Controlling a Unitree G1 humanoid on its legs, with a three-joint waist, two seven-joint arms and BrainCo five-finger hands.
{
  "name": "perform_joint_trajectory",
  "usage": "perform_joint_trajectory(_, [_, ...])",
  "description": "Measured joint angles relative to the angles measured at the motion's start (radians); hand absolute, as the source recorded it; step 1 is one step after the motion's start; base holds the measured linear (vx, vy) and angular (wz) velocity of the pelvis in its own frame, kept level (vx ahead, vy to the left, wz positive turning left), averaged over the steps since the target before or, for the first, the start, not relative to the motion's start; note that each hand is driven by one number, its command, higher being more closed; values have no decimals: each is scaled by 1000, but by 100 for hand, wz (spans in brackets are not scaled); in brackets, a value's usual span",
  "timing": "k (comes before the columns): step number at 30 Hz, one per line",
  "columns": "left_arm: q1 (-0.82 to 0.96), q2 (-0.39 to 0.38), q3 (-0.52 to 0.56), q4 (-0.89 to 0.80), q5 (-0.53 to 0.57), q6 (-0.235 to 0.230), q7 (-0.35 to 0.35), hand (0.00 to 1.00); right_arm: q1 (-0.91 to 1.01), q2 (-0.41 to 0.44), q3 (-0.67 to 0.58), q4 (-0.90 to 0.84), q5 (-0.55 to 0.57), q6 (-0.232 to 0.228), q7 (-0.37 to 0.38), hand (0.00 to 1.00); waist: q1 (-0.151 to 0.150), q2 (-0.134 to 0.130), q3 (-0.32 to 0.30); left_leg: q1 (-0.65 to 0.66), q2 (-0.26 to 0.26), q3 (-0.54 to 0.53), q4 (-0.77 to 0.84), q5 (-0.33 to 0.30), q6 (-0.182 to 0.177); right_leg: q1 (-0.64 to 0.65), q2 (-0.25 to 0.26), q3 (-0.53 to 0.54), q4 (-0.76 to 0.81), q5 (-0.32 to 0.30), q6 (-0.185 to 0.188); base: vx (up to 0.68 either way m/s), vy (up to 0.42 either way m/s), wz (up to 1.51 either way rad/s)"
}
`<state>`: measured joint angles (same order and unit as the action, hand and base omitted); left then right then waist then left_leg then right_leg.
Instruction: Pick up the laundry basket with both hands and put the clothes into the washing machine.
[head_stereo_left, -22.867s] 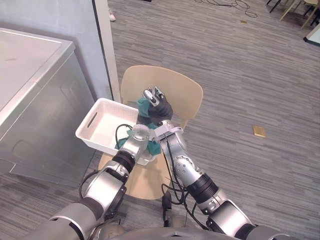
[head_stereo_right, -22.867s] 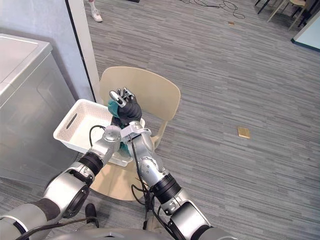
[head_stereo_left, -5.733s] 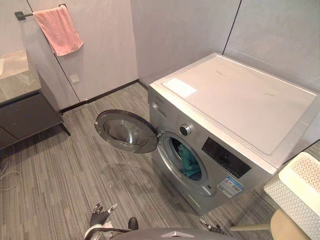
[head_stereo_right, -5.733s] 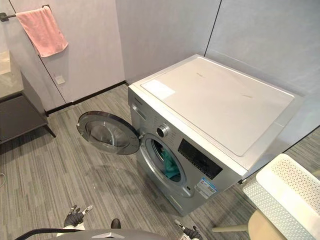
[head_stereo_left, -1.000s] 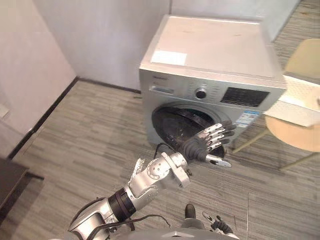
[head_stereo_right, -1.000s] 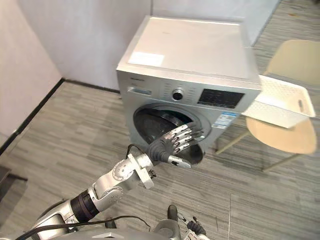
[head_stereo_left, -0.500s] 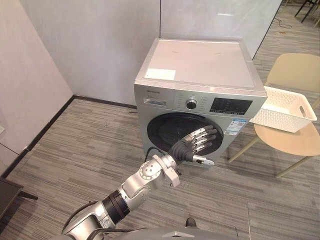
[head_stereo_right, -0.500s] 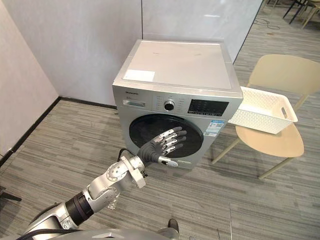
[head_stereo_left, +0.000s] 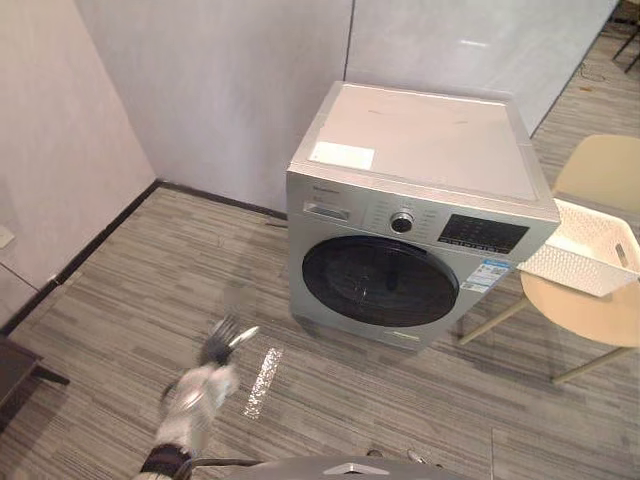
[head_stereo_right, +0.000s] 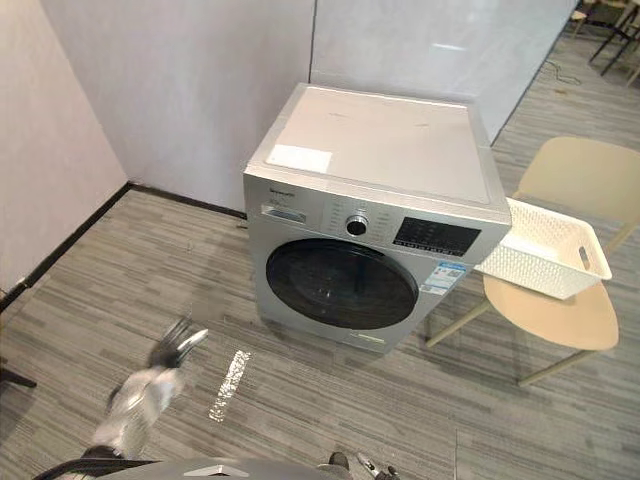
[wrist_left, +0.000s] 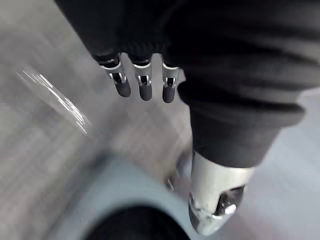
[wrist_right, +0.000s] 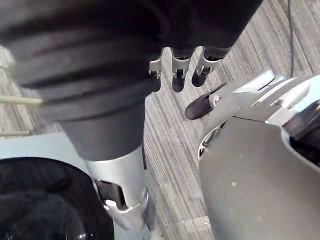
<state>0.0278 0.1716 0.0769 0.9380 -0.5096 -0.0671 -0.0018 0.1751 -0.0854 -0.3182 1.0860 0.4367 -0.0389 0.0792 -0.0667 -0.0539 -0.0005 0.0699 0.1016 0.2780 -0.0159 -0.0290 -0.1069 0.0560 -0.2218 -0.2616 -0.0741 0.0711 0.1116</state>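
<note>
The silver washing machine (head_stereo_left: 420, 215) stands against the wall with its round dark door (head_stereo_left: 380, 282) shut. The white laundry basket (head_stereo_left: 590, 250) rests on a beige chair (head_stereo_left: 590, 315) to the machine's right and looks empty. My left hand (head_stereo_left: 218, 343) hangs low over the floor in front of the machine and to its left, blurred by motion, well clear of the door. In the left wrist view its fingers (wrist_left: 142, 82) are straight and hold nothing. My right hand (wrist_right: 180, 75) hangs over the floor by my side, fingers straight and empty.
Grey plank floor (head_stereo_left: 130, 290) spreads in front of the machine. Pale walls (head_stereo_left: 200, 90) run behind it and along the left, with a dark skirting at the base. The chair's legs (head_stereo_left: 495, 320) stand close to the machine's right side.
My left hand has come off the machine's door and dropped down to the lower left. The door stays shut. The camera has shifted a little.
</note>
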Motion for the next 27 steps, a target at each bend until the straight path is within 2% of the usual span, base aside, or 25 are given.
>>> perform_joint_trajectory(1, [25,18,95,141,67,18,15,0,-4,-1,0,5,-13,0,0,0,2,-2,-1,3,0,-4,0,0,0,2,-1,-2,8,-8,10,-3,-25,15])
perform_joint_trajectory(3, [101,26,173,238,156,50,19,0,-15,-3,0,23,-14,0,0,0,13,-14,-7,14,-1,-4,-1,-3,-1,4,-4,-2,17,-14,15,-1,-4,3])
perform_joint_trajectory(4, [149,21,203,254,245,68,17,0,-24,-1,1,32,-16,2,2,0,26,-4,-1,17,-4,-5,-1,-4,0,5,-9,-3,26,-21,21,-17,21,3])
perform_joint_trajectory(5, [168,9,214,254,291,72,17,0,-26,1,3,32,-25,2,4,0,34,-7,-3,19,-8,-6,-1,-4,0,5,-14,-3,31,-24,25,-44,38,13])
perform_joint_trajectory(6, [201,-36,246,253,314,72,16,0,-34,-1,24,32,-43,2,5,0,48,-1,0,18,-19,-18,3,-6,3,4,-31,-15,53,-36,38,-44,37,20])
perform_joint_trajectory(8, [212,-72,281,249,274,63,12,0,-39,0,33,36,-43,2,5,0,56,-8,-2,17,-32,-41,17,-11,11,5,-53,-34,95,-67,48,-50,45,32])
perform_joint_trajectory(9, [219,-74,285,249,261,61,8,0,-40,0,36,40,-43,2,6,0,58,1,3,15,-38,-51,23,-13,15,5,-63,-40,111,-76,54,-45,49,41])
perform_joint_trajectory(10, [223,-80,288,248,241,58,8,0,-48,-1,38,43,-46,2,5,0,60,-16,5,10,-51,-68,40,-25,21,5,-83,-55,146,-99,57,-31,47,37])
perform_joint_trajectory(11, [224,-86,288,248,235,56,8,0,-51,-2,37,49,-47,1,6,0,63,-19,5,5,-59,-80,55,-37,22,3,-97,-62,170,-113,62,-27,46,53])
perform_joint_trajectory(12, [222,-86,290,243,223,55,9,0,-53,-1,30,64,-52,0,5,0,62,-12,11,-16,-77,-101,93,-57,37,-3,-126,-81,216,-140,62,-37,88,73])
perform_joint_trajectory(13, [221,-93,292,219,202,52,10,0,-52,-2,18,75,-53,4,4,0,65,-26,10,-52,-104,-141,150,-92,51,0,-168,-110,275,-177,49,-66,132,105])
perform_joint_trajectory(14, [223,-92,286,201,185,42,12,0,-50,-3,14,75,-58,4,-2,0,68,-26,10,-85,-134,-182,197,-116,66,4,-205,-138,342,-205,-1,-29,161,108])
perform_joint_trajectory(15, [220,-97,276,191,178,41,14,0,-54,-6,6,74,-63,4,-3,0,66,-22,18,-90,-144,-211,211,-121,74,3,-217,-145,396,-216,-69,-31,174,118])
perform_joint_trajectory(16, [212,-104,257,186,171,37,17,0,-63,-15,-8,72,-70,0,-4,0,59,-7,40,-91,-154,-255,228,-123,82,-37,-235,-114,535,-179,-166,-10,160,152])
perform_joint_trajectory(17, [207,-92,219,177,159,35,20,0,-67,-22,-5,71,-70,1,-3,0,50,5,48,-92,-159,-325,242,-127,91,-114,-227,-1,699,-48,-234,-7,175,172])
perform_joint_trajectory(18, [198,-90,193,164,159,32,20,0,-71,-15,1,71,-66,2,-3,0,53,13,61,-84,-157,-365,247,-127,96,-158,-206,83,792,42,-176,42,112,173])
perform_joint_trajectory(19, [192,-77,189,159,160,29,21,0,-93,0,3,71,-48,0,-4,0,59,6,75,-87,-146,-421,273,-130,117,-191,-174,151,898,-69,-95,87,89,127])
perform_joint_trajectory(20, [192,-70,186,151,160,27,21,0,-105,16,8,69,-42,-1,-4,0,70,-19,88,-85,-145,-442,279,-134,119,-220,-144,178,898,-157,-70,75,30,93])
perform_joint_trajectory(21, [192,-66,188,149,161,26,21,0,-114,24,15,66,-37,-2,-5,0,74,-26,92,-86,-144,-452,279,-136,118,-232,-128,191,861,-181,-59,85,18,67])
perform_joint_trajectory(22, [188,-66,189,149,163,27,22,0,-123,41,22,48,-25,-4,-5,0,76,-29,93,-90,-143,-479,280,-143,115,-242,-94,229,747,-210,-43,105,-39,52])
perform_joint_trajectory(25, [186,-89,226,131,185,22,24,0,-129,51,27,16,1,-4,-19,0,75,-12,92,-113,-107,-489,326,-194,90,-245,-8,407,481,-212,-40,135,-112,48])
perform_joint_trajectory(27, [186,-100,265,131,199,22,24,0,-130,52,45,19,8,-3,-25,0,78,-13,90,-120,-80,-498,373,-242,66,-253,21,423,421,-199,-16,214,-278,17])
